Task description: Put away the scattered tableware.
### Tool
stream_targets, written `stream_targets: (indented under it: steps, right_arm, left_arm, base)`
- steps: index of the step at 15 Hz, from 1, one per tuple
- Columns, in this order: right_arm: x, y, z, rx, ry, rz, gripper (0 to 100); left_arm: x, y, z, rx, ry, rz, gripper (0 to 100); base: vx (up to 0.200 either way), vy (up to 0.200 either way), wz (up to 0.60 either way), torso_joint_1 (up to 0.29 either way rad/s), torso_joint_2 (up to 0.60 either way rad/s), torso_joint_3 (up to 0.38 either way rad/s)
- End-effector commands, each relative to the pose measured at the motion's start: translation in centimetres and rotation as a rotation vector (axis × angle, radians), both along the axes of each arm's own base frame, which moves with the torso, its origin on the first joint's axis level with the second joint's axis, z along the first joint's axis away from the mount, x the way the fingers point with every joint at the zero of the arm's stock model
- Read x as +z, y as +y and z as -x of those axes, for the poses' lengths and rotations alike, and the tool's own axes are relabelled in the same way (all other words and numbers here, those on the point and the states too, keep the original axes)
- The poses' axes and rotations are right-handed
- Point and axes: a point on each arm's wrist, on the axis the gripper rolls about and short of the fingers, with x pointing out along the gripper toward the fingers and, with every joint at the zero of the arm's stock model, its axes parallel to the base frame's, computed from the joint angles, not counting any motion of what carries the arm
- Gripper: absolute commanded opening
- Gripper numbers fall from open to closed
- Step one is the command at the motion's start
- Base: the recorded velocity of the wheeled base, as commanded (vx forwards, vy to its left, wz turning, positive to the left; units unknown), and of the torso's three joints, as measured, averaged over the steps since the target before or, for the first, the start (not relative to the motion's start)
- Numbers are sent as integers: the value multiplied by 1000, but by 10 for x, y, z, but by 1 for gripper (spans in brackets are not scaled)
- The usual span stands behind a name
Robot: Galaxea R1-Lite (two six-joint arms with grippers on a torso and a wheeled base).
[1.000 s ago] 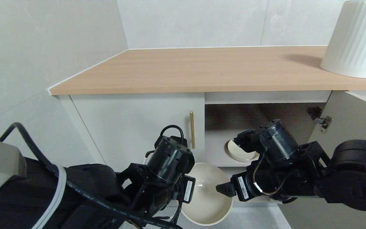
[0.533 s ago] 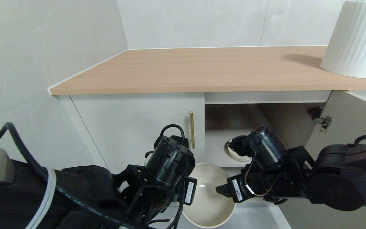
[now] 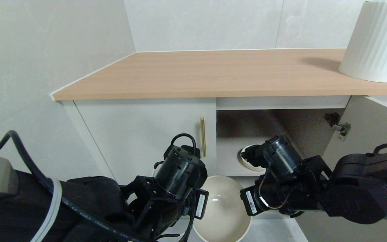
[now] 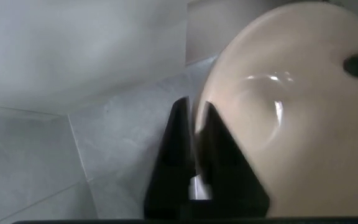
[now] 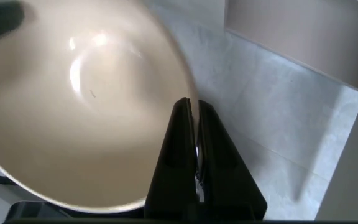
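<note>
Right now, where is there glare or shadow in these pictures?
Head view: a small bright glint sits inside the bowl; the white ribbed container throws a soft shadow to its left on the countertop; the open cabinet is dim inside. Left wrist view: streaky highlights across the bowl's inside. Right wrist view: bright spots on the bowl's inside.

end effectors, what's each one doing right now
left end effector: closed on the bowl rim.
right end effector: closed on the same bowl's opposite rim.
</note>
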Motion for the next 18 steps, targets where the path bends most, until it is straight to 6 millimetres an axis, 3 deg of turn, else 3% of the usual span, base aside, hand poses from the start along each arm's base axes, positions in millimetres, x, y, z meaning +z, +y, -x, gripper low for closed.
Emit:
stream_targets:
  steps: [1, 4, 6, 9, 11, 18]
  right_arm:
    - [-1, 1, -1, 0, 1, 0, 0]
    - [-2, -3, -4, -19, 2, 3, 0]
    - [-6, -17, -19, -85, 12, 8, 0]
    - [-25, -62, -65, -352, 41, 41, 0]
    - [-27, -85, -94, -496, 43, 0, 0]
    - [-40, -98, -158, -810, 17, -146, 0]
  left_arm:
    - [1, 0, 0, 1, -3, 4, 100]
    - [4, 1, 0, 5, -11, 13, 100]
    - [7, 3, 1, 10, -19, 20, 100]
    - [19, 7, 3, 14, -44, 49, 100]
    - [19, 7, 3, 13, -42, 48, 100]
    - [20, 8, 3, 16, -45, 50, 100]
  base:
    - [0, 0, 0, 0, 0, 0]
    - [0, 0, 0, 0, 0, 0]
    - [0, 0, 0, 0, 0, 0]
    - [0, 0, 0, 0, 0, 0]
    - [0, 0, 0, 0, 0, 0]
    - [0, 0, 0, 0, 0, 0]
